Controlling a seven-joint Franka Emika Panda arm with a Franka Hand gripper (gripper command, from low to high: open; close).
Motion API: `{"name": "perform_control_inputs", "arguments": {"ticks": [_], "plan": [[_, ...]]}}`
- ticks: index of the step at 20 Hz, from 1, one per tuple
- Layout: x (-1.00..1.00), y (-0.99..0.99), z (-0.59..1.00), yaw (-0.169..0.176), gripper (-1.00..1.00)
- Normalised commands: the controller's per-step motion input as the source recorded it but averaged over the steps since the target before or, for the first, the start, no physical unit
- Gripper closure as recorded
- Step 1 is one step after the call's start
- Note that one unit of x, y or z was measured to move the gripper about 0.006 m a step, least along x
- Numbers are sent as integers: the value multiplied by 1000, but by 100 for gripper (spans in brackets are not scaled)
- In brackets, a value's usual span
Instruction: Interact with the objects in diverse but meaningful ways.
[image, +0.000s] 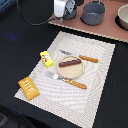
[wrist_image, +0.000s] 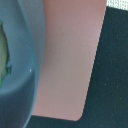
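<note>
Thin brown sausage (image: 70, 62) lies across the round tan plate (image: 75, 73) on the placemat (image: 95, 95). One yellow packet (image: 46, 58), one golden bread loaf (image: 28, 87) – both on the mat too. Arm's up at the far edge over a pink mat (wrist_image: 70, 60), tool (image: 63, 8) near a grey pan (image: 93, 13) – can't tell if it's spread or closed.

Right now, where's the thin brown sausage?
Exterior view: the thin brown sausage lies on the round tan plate, mid-placemat, between the orange-handled knife and fork.

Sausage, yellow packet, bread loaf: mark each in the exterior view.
sausage (image: 70, 62), exterior view, middle of its length
yellow packet (image: 47, 58), exterior view, printed face
bread loaf (image: 29, 87), exterior view, scored top
</note>
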Motion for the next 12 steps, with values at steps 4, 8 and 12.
{"name": "perform_control_inputs", "arguments": {"ticks": [4,8,12], "plan": [[-152,0,-51,-13,100],[-165,11,-132,-6,100],[-208,66,-282,0,100]]}}
